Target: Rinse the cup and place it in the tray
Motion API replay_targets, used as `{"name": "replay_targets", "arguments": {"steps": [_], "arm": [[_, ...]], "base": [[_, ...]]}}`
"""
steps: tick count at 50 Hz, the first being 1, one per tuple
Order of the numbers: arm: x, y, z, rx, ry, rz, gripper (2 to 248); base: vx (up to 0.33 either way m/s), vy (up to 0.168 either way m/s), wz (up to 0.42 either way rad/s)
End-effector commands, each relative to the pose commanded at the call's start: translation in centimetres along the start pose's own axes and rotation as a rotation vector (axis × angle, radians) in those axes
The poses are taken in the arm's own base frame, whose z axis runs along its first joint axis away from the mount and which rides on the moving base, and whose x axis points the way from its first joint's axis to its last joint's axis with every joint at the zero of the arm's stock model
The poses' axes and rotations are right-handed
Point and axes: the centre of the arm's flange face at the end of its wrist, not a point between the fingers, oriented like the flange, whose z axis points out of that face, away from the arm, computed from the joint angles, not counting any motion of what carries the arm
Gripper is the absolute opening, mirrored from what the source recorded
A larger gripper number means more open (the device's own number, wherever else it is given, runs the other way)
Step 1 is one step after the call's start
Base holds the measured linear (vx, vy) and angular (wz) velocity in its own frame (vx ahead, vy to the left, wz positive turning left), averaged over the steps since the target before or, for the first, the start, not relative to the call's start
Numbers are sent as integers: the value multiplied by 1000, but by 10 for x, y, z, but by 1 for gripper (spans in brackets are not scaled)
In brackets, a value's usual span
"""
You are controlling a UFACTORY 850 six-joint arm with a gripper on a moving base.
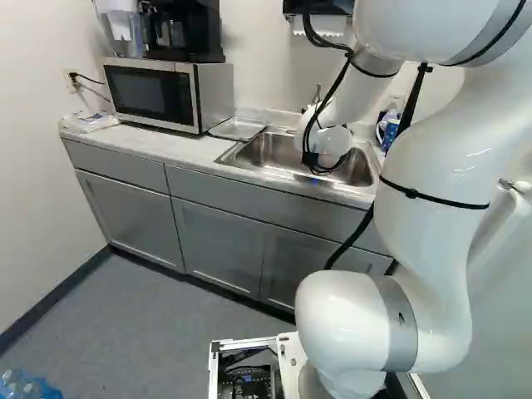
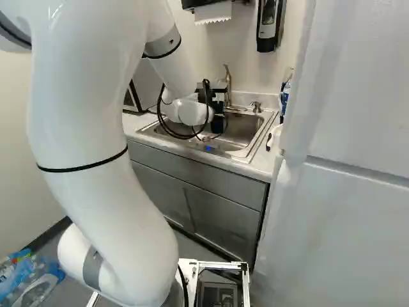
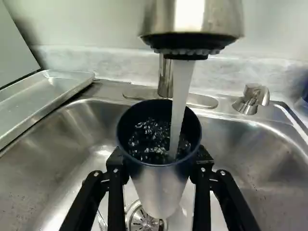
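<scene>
A kitchenette: sink [image 3: 43,168], faucet [image 2: 227,83], microwave [image 1: 154,93], cabinets [image 1: 218,249].

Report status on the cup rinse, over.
Gripper shut on cup, mouth up. Water running into it. Faucet head close above, likely blocking a straight lift. Tray beside sink.

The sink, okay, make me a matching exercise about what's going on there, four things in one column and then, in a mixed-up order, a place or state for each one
Things
1. Cup
2. Tray
3. Water
4. Drain

Places and states
A. Running down in a stream from the faucet
B. At the bottom of the sink
C. Gripped by the claw, open end up
D. Lying on the counter, beside the basin

Right pairs
1-C, 2-D, 3-A, 4-B
</scene>
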Motion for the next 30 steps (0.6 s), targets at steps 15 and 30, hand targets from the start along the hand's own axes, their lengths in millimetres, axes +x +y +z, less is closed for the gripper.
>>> {"name": "replay_targets", "arguments": {"steps": [15,30], "arm": [[-1,-11,-3,19,-1,-8,126],[-3,-32,-8,58,-2,-23,126]], "base": [[0,0,0],[0,0,0]]}}
